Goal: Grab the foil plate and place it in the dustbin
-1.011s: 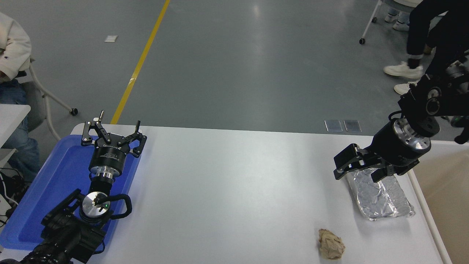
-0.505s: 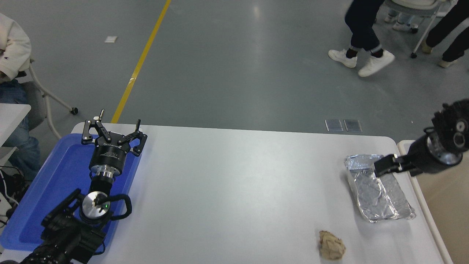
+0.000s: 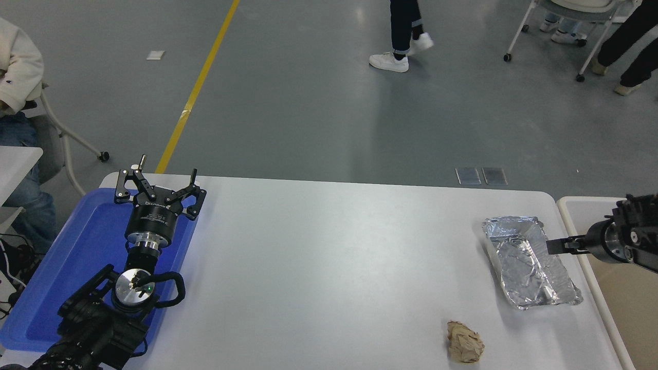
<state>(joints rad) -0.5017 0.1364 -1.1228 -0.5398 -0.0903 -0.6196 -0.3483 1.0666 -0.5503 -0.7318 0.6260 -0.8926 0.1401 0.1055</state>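
While the left claw (image 3: pixel 157 186) sits spread wide at lower left, the right claw (image 3: pixel 554 246), grip unclear, is above the plate's right edge.

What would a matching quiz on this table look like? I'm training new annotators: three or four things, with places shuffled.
Things:
1. foil plate
2. brown paper ball
3. blue tray
4. dustbin

Places:
A. table's left end, under the left gripper
B. beyond the table's right edge
C. near the table's front edge
D. table's right side, beside the right gripper

Pairs: 1-D, 2-C, 3-A, 4-B
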